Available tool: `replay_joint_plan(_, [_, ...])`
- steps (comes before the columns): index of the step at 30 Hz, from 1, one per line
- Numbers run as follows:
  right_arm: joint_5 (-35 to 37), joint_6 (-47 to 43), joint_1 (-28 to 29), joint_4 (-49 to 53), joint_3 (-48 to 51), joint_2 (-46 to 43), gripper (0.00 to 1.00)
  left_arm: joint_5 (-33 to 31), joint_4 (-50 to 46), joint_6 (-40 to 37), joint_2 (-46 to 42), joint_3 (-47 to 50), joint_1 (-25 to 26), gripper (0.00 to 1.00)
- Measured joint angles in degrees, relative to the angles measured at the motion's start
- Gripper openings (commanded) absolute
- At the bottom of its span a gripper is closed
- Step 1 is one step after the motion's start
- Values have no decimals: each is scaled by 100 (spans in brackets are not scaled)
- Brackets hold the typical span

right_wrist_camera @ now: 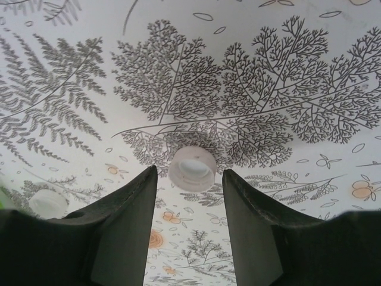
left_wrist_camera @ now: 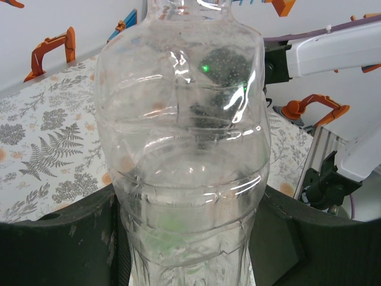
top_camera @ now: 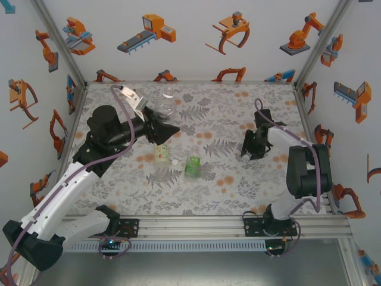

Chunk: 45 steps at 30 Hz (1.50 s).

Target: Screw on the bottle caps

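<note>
Bottle caps [top_camera: 175,161] lie loose on the fern-printed table [right_wrist_camera: 286,71]. One white cap [right_wrist_camera: 191,168] sits just ahead of the right gripper [right_wrist_camera: 190,179], in line with the gap between its two dark fingers [right_wrist_camera: 128,226]. The jaws stand partly apart, wider than the cap. Neither finger touches it, and the gripper holds nothing. This cap is round, with a thick pale rim and a hollow middle facing up. To the left of that gripper, beside its left finger, a second pale cap [right_wrist_camera: 47,202] rests on the table, too blurred to tell its colour.

The left gripper [left_wrist_camera: 178,232] is closed on a clear bottle [left_wrist_camera: 184,119]. Its fingers [left_wrist_camera: 59,244] press against either side of the lower body. The bottle has no label and is see-through and ribbed, with bright glints on its bulging shoulder. Its upper part rises away from the gripper and the neck runs off the top of the wrist view.

From overhead, a bottle with a pale yellow label [top_camera: 161,154] and a bottle with a green label [top_camera: 192,165] stand on the table between the two grippers. They are nearer the left gripper and well apart from the right one. A small white cap lies on the table between these two bottles, close to both. I cannot tell whether it touches either.
</note>
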<state>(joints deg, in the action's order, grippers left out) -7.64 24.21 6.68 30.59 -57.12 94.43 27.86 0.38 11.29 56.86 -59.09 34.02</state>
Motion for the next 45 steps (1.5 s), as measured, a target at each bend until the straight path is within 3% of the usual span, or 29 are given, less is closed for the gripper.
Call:
replay_joint_plan(36, [127, 2, 184, -9, 72, 72, 47, 0, 2, 0, 0, 0, 0, 0])
replay_joint_plan(45, [127, 0, 184, -129, 142, 131, 43, 0, 0, 0, 0, 0, 0, 0])
